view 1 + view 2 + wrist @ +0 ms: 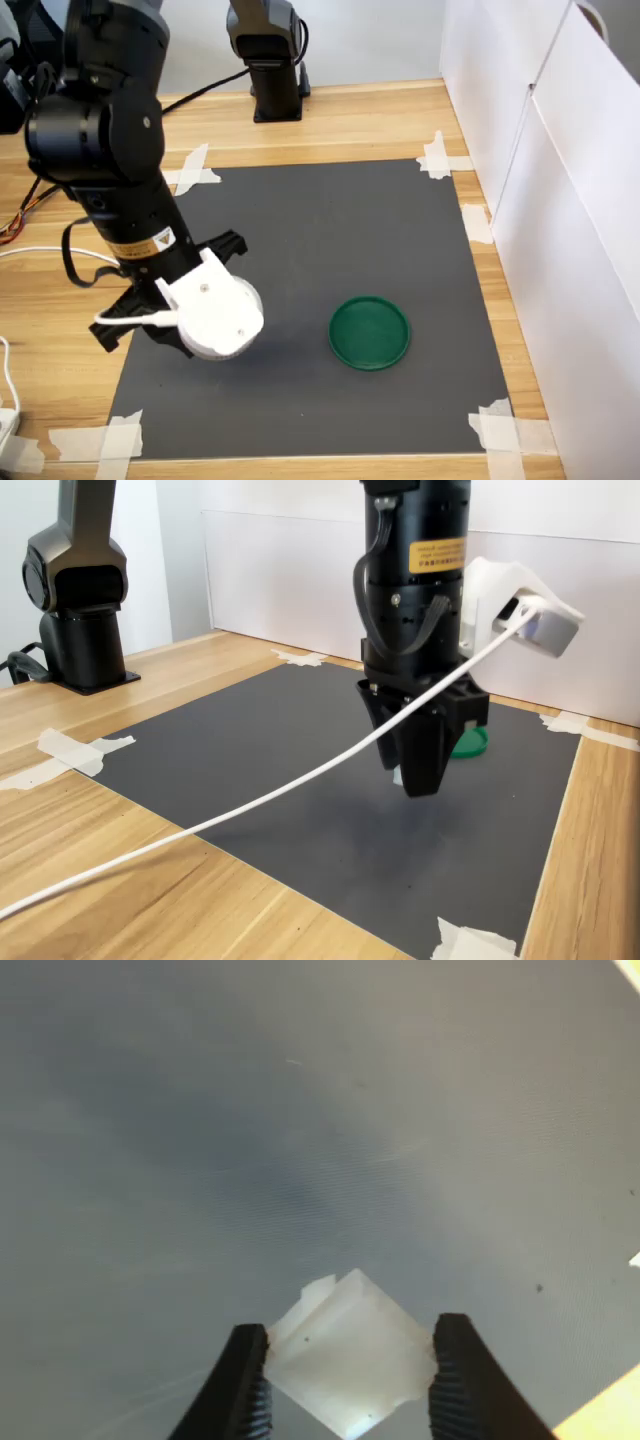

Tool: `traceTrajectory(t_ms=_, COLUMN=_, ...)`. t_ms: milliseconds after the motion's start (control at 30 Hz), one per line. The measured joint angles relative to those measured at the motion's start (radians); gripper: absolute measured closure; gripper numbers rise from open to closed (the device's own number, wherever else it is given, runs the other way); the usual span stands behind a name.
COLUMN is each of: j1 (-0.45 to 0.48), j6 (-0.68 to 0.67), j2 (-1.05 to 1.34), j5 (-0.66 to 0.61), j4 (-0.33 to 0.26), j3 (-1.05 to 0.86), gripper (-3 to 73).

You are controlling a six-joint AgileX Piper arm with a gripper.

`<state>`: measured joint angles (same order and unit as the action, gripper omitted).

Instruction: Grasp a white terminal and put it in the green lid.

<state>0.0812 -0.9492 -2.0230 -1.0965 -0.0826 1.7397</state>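
Observation:
In the wrist view the white terminal [350, 1365] sits cornerwise between my two black fingers, which touch it on both sides; my gripper [348, 1332] is shut on it. In the second exterior view the gripper [418, 780] points down just above the dark mat, with a sliver of the terminal [398, 775] showing beside a finger. The green lid [369, 332] lies flat on the mat, to the right of the arm in the first exterior view; it is partly hidden behind the gripper as the lid [472, 743] in the second exterior view. The wrist's round white part [215, 315] hides the fingers in the first exterior view.
The dark grey mat [330, 230] is taped to a wooden table at its corners. A second black arm base [268, 60] stands at the far edge. White wall panels [560, 200] close off the first exterior view's right. A white cable [250, 805] runs from the wrist.

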Motion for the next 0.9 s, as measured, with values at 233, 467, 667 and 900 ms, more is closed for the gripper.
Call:
traceTrajectory(t_ms=233, j1=-0.112, j6=0.061, j2=0.090, j5=-0.040, j4=0.029, j3=0.000, gripper=32.4)
traceTrajectory(t_ms=467, j1=-0.264, j6=0.124, j2=0.122, j5=-0.065, j4=0.039, j3=-0.021, gripper=32.4)
traceTrajectory(t_ms=667, j1=-0.357, j6=0.173, j2=0.127, j5=0.024, j4=0.083, j3=-0.161, gripper=32.4)
traceTrajectory(t_ms=900, j1=-0.372, j6=0.205, j2=0.098, j5=0.170, j4=0.083, j3=-0.215, gripper=32.4)
